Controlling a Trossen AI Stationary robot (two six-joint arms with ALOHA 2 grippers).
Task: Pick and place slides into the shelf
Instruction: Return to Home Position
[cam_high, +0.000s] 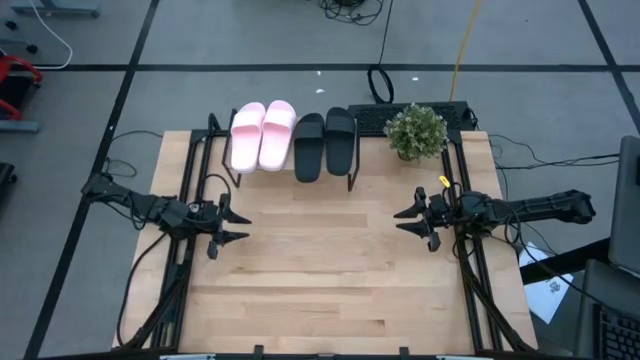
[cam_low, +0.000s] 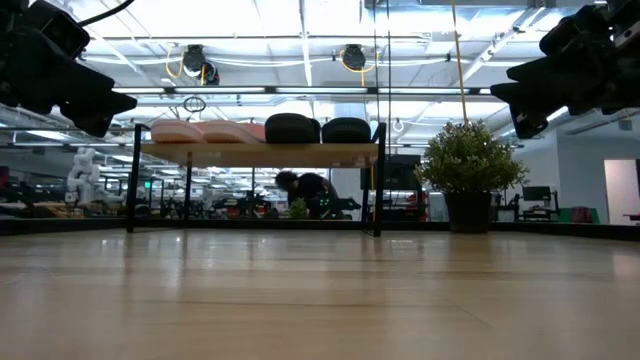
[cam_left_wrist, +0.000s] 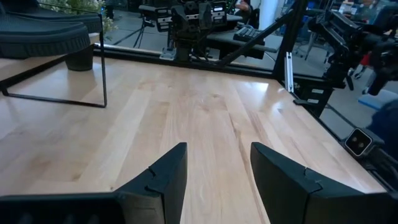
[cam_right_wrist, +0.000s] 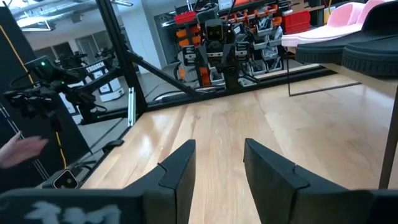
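— When you look down from above, where are the slides?

— All four sit on the shelf (cam_low: 260, 154), side by side, at the far end of the tabletop (cam_high: 320, 270). The two pink slides (cam_high: 248, 135) are on the left part. The two black slides (cam_high: 309, 148) are on the right part, just beside the pink ones.

— Do the pink ones touch the black ones?

— I cannot tell. They are very close.

— What else stands back there?

— A small green plant (cam_high: 416, 131) in a dark pot. It stands on the tabletop, to the right of the shelf.

— Where is the left pincer?

— The left pincer (cam_high: 240, 227) hangs over the left side of the tabletop, on the near side of the shelf. It points toward the middle. Its two fingers (cam_left_wrist: 165, 180) are spread apart, and only wood shows between them.

— And the other one?

— The right pincer (cam_high: 401, 222) hangs over the right side and faces the left one. They are well apart. Its fingers (cam_right_wrist: 177, 171) are partly open too, with only wood between them.

— Do they rest on the wood?

— No. In the low view both hang high above it.

— Is anybody in the room?

— Yes. Far behind the shelf, a person (cam_low: 305, 188) in dark clothes bends down. A blurry hand (cam_right_wrist: 25, 149) also shows at the edge of the right wrist view.
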